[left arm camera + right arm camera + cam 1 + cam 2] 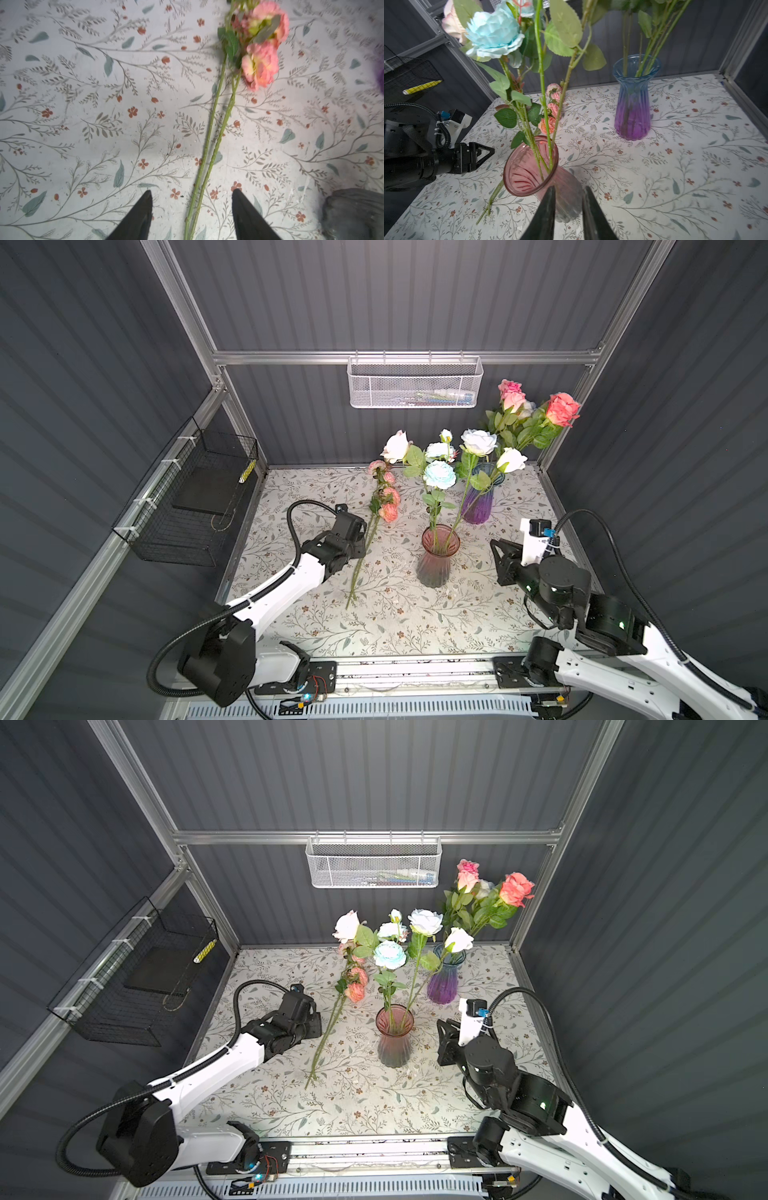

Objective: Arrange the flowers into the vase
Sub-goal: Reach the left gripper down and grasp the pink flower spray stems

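Left pincer (191,190) stands open astride the stems of two loose pink flowers (260,66) lying on the table (415,626), at nine o'clock from the pink vase (436,564). Right pincer (570,187), narrowly parted and empty, sits at three o'clock. Other flowers (439,475) stand in that vase and in the purple vase (478,506) at one o'clock.

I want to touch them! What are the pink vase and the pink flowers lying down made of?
Pink vase: looks like tinted glass, because it is shiny, ribbed and see-through. Pink flowers: probably fake, with matte, cloth-like ruffled petals and plastic-looking green stems, though I cannot be sure.
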Robot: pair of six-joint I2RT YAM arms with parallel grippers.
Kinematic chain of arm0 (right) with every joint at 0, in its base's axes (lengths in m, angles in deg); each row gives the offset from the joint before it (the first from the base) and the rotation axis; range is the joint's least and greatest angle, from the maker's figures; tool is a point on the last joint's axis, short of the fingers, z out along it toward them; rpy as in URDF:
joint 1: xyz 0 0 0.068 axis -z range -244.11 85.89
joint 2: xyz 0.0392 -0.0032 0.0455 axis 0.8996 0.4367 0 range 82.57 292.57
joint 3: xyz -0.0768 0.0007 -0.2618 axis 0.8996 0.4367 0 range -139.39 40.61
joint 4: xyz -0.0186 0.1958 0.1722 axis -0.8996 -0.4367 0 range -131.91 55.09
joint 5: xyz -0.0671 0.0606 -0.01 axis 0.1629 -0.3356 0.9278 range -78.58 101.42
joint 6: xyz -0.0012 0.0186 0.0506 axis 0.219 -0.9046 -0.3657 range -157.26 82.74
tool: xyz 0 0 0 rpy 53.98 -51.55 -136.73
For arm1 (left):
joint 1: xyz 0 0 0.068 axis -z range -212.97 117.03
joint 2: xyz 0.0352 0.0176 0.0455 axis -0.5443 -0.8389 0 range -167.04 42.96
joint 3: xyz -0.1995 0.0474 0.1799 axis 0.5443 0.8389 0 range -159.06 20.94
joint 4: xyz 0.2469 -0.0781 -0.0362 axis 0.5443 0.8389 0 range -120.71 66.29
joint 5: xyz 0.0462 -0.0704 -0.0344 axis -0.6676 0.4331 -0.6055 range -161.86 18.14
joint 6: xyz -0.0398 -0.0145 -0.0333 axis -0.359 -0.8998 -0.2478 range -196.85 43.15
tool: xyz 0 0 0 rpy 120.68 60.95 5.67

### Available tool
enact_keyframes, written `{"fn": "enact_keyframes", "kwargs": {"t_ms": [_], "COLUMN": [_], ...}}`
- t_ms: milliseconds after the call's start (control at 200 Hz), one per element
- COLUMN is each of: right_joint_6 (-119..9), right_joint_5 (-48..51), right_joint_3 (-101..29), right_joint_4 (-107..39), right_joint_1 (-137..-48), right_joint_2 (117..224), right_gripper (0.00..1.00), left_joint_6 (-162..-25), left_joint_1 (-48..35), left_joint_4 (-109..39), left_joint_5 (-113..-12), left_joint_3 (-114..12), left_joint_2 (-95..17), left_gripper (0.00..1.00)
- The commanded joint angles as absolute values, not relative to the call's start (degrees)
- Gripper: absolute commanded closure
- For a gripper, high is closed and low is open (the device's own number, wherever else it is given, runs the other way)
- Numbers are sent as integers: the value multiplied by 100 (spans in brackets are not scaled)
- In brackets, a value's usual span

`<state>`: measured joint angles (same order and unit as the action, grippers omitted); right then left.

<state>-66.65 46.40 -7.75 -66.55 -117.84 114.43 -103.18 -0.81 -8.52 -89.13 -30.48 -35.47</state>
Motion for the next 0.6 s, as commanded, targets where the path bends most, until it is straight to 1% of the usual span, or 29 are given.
{"fn": "enact_keyframes", "kwargs": {"t_ms": [0, 65, 205, 325, 415, 475, 540, 595], "right_joint_6": [-6900, -7080, -7274, -7347, -7347, -7347, -7347, -7330], "right_joint_5": [5029, 5208, 5124, 4787, 4629, 4580, 4538, 4494], "right_joint_3": [-565, -325, 205, 393, 449, 502, 555, 604], "right_joint_4": [-6918, -6888, -6588, -6508, -6508, -6488, -6443, -6393], "right_joint_1": [-11624, -11512, -11180, -10896, -10780, -10739, -10701, -10662], "right_joint_2": [11265, 11138, 10746, 10652, 10683, 10683, 10666, 10653], "right_gripper": [72, 66, 66, 66, 66, 66, 66, 65], "left_joint_6": [-10094, -10099, -10059, -9870, -9620, -9434, -9350, -9320], "left_joint_1": [-63, -63, -63, -65, -64, -63, -67, -63], "left_joint_4": [-428, -499, -669, -597, -578, -402, -207, -77], "left_joint_5": [-8470, -8344, -8388, -8612, -8688, -8716, -8830, -8878], "left_joint_3": [-3383, -3497, -3845, -4391, -4801, -5130, -5412, -5569], "left_joint_2": [-3989, -4289, -5014, -5555, -5956, -6299, -6620, -6830], "left_gripper": [35, 34, 37, 46, 56, 62, 64, 64]}}
